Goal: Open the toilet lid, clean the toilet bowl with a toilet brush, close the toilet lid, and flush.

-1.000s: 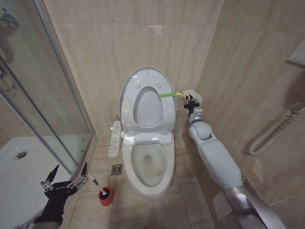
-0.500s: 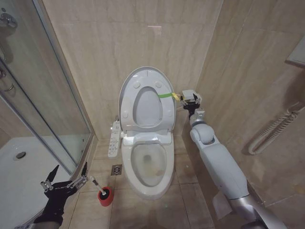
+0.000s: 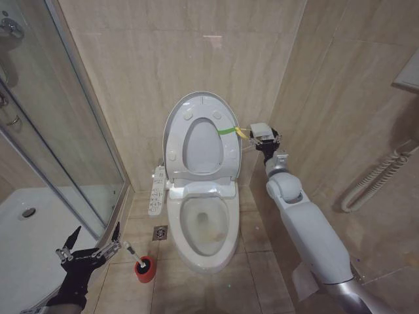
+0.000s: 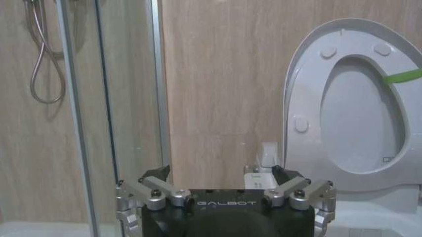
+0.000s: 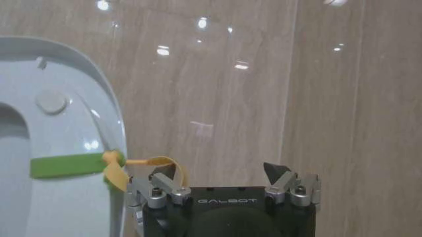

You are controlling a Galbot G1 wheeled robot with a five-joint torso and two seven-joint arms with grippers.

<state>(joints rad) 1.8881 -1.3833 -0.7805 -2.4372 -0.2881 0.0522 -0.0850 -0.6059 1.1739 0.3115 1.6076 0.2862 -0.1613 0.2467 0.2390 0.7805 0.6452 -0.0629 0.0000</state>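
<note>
Head view, lid: the toilet lid (image 3: 196, 127) stands raised against the back wall, long axis up and down, underside facing the room, at 12 o'clock from the toilet bowl (image 3: 204, 226).
Head view, brush: the toilet brush (image 3: 133, 255) leans in its red cup (image 3: 145, 269) on the floor, handle pointing to 10 o'clock.
Head view, right gripper (image 3: 263, 139): at 3 o'clock of the lid, by the green band (image 3: 226, 131).
Left wrist view, left gripper (image 4: 226, 183): fingers spread apart, holding nothing, low by the shower glass (image 4: 105, 113).
Right wrist view, right gripper (image 5: 224, 178): fingers apart, a yellow loop (image 5: 155, 164) just beside one finger.

The toilet brush (image 3: 130, 252) head is hidden inside its red holder (image 3: 145, 269); the toilet lid (image 5: 59, 163) is wholly in view in the head picture.
</note>
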